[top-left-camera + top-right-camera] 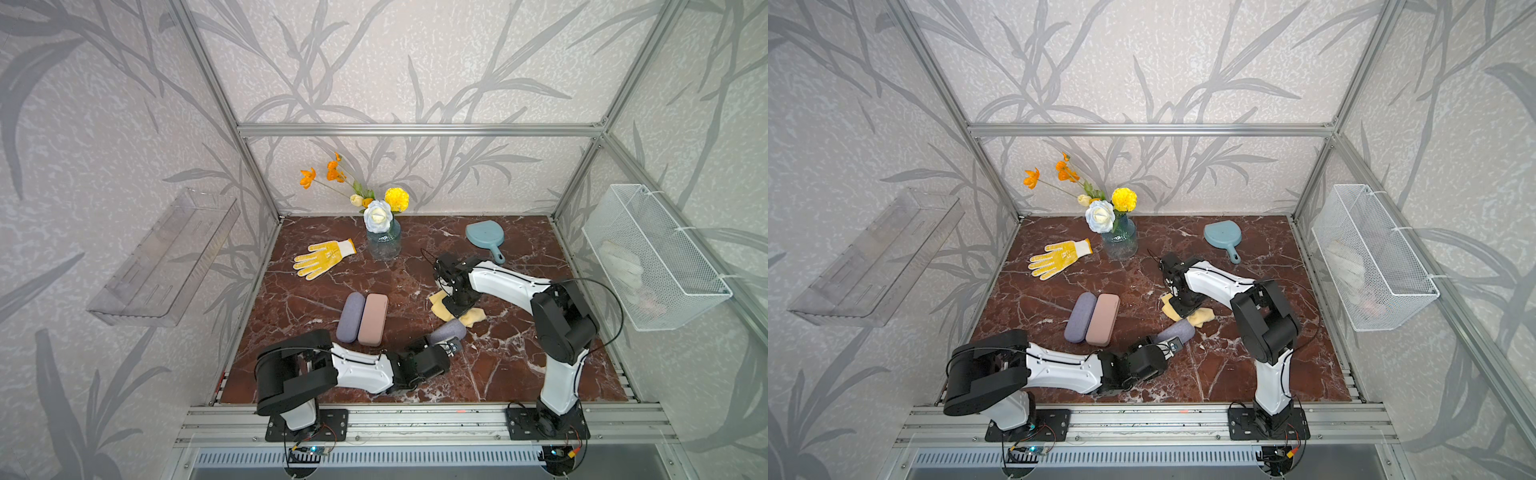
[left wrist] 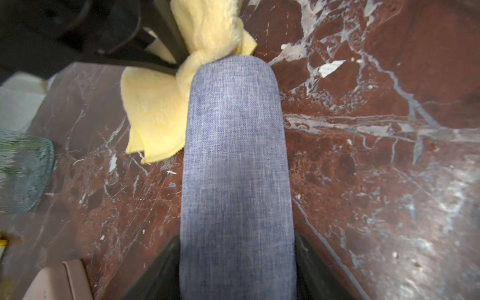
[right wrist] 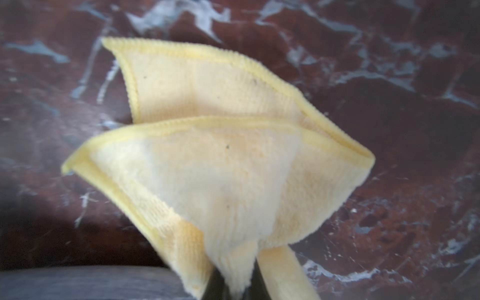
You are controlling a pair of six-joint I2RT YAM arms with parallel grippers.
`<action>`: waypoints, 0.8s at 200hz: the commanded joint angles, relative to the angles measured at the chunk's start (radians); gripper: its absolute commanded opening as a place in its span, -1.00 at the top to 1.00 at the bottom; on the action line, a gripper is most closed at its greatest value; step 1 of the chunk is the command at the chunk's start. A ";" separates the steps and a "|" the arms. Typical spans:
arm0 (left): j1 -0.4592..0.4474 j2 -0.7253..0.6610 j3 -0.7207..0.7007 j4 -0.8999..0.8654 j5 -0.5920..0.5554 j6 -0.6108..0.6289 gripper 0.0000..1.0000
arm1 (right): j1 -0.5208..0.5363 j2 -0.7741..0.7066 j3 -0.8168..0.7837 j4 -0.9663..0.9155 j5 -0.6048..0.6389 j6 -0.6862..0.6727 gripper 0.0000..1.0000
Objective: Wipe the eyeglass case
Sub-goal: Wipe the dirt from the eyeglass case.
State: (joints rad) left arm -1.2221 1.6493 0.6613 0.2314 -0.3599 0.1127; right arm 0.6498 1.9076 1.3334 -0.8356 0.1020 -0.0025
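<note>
My left gripper [image 1: 446, 343] [image 2: 237, 259] is shut on one end of a blue-grey fabric eyeglass case [image 1: 451, 330] [image 1: 1177, 331] [image 2: 236, 155], which lies low over the marble table, pointing away from me. The black fingers [image 2: 309, 262] press on both its sides. My right gripper [image 1: 457, 309] [image 3: 235, 288] points down and is shut on a folded yellow cloth [image 1: 469, 318] [image 1: 1202, 318] [image 3: 220, 168]. The cloth [image 2: 155, 111] rests against the far end of the case and spreads over the table beside it.
A purple-grey case [image 1: 350, 317] and a pink case [image 1: 373, 319] lie side by side at mid-table. Further back are a yellow glove [image 1: 322, 257], a glass vase [image 1: 383, 243] of flowers and a blue dustpan [image 1: 485, 237]. A wire basket [image 1: 652, 257] hangs on the right wall.
</note>
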 commanded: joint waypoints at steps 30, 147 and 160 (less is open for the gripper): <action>0.111 0.015 0.019 -0.137 0.258 -0.093 1.00 | 0.019 -0.151 -0.216 0.042 -0.242 0.076 1.00; 0.170 0.018 0.044 -0.210 0.220 -0.257 1.00 | -0.030 -0.355 -0.434 -0.105 -0.108 0.415 1.00; 0.170 0.016 0.044 -0.213 0.217 -0.262 1.00 | -0.044 -0.362 -0.403 -0.137 -0.071 0.401 1.00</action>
State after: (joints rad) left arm -1.1110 1.6302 0.7197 0.1234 0.0612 -0.0414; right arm 0.6186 1.5608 0.9314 -0.6624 0.0154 0.3576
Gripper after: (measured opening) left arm 0.608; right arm 0.083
